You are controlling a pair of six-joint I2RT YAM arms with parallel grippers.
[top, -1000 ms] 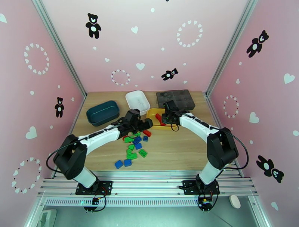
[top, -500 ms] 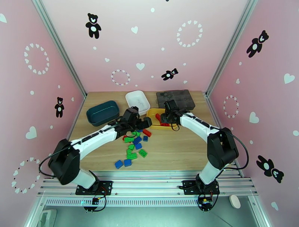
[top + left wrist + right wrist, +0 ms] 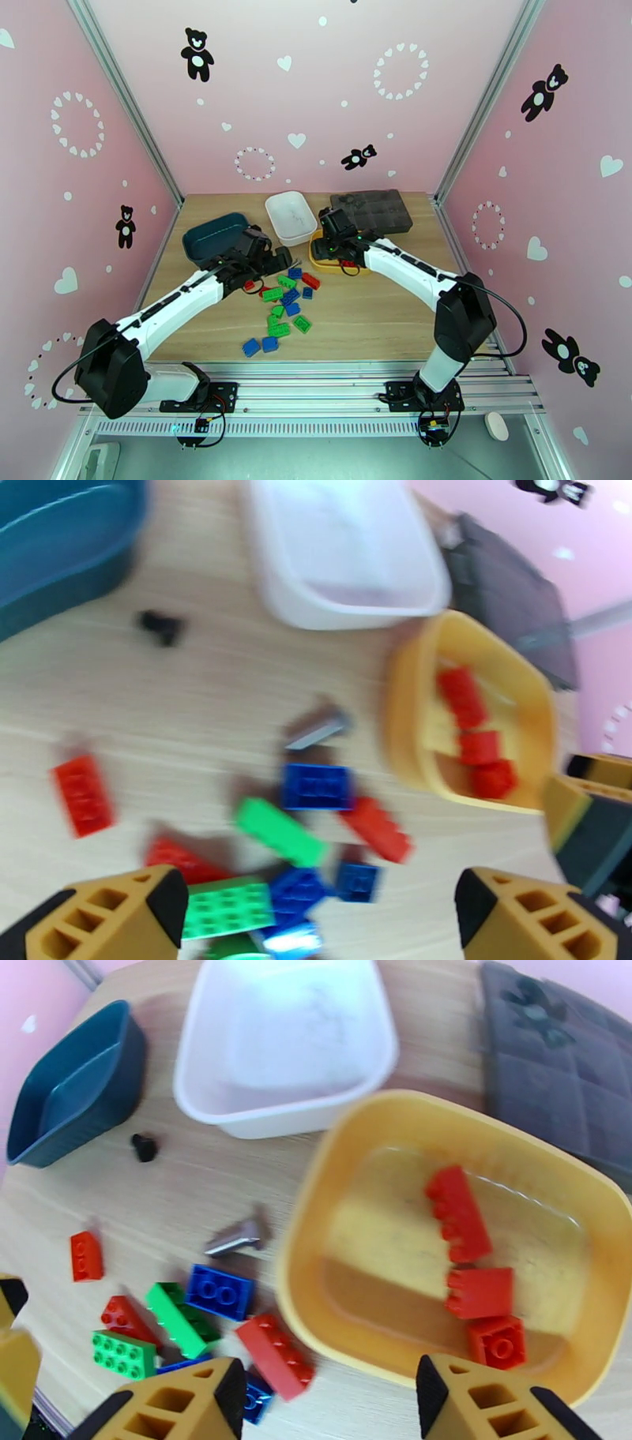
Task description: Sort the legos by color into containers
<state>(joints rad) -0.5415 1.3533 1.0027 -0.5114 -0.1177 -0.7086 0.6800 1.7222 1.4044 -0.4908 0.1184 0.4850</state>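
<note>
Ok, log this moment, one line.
left fingers: open, empty, above loose legos | right fingers: open, empty, above yellow tray | yellow tray: three red legos | white tray: no legos

Wht/blk arms, blk cables, yellow claws

Pink walls with black teddy bears and white hearts enclose a wooden table; aluminium rails line its near edge.

Blurred legos, edge-cropped teal tray
</note>
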